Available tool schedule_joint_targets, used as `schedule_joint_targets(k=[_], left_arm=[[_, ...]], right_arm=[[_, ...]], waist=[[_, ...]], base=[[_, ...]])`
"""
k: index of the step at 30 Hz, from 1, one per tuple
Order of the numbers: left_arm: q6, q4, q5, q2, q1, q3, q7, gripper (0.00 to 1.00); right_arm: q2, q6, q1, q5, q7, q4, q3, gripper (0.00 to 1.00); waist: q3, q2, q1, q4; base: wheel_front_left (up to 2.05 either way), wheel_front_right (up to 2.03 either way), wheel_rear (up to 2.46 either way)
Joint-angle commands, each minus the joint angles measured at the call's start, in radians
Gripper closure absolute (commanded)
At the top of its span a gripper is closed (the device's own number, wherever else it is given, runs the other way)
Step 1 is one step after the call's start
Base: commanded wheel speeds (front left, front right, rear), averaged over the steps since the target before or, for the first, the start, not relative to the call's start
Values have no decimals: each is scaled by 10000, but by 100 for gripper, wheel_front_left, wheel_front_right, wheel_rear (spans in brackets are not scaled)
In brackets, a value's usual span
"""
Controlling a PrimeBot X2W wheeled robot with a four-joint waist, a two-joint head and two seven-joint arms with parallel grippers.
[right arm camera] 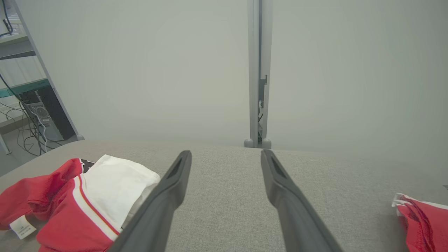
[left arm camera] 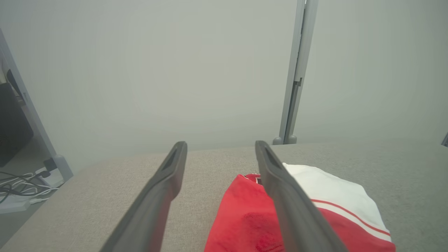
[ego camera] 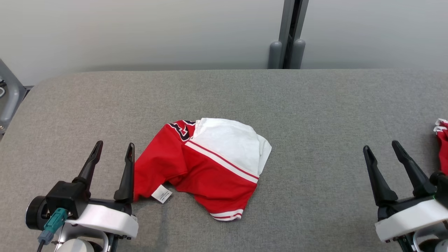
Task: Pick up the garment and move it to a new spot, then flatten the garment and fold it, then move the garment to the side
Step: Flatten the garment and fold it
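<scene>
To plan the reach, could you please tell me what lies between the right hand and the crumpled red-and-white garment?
Nothing lies there: the head view shows a bare stretch of grey table between the right hand and the garment.

A crumpled red and white garment (ego camera: 210,164) lies in the middle of the grey surface (ego camera: 315,105), its white label (ego camera: 161,193) turned out at the near left edge. The left claw (ego camera: 115,144) stands spread and empty, one finger just beside the garment's left edge. The right claw (ego camera: 380,145), also spread and empty, is well apart on the right. A red cloth (ego camera: 442,147) shows at the right border. A grey post (ego camera: 290,35) rises behind.
</scene>
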Motion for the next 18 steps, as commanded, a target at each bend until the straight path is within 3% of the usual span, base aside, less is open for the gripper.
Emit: schedule_joint_targets(k=[1,18], left_arm=[[48,-48,-34,63,108,-26,55,0],[242,-416,-10,239,388,-149,350,0]], right_arm=[[134,1,401,-85,174,-227,-203,0],[674,1,1258,-312,819,-1019,-472,0]], waist=[[-182,0,0,-72],[-393,0,0,-149]], base=[[0,0,0],[0,0,0]])
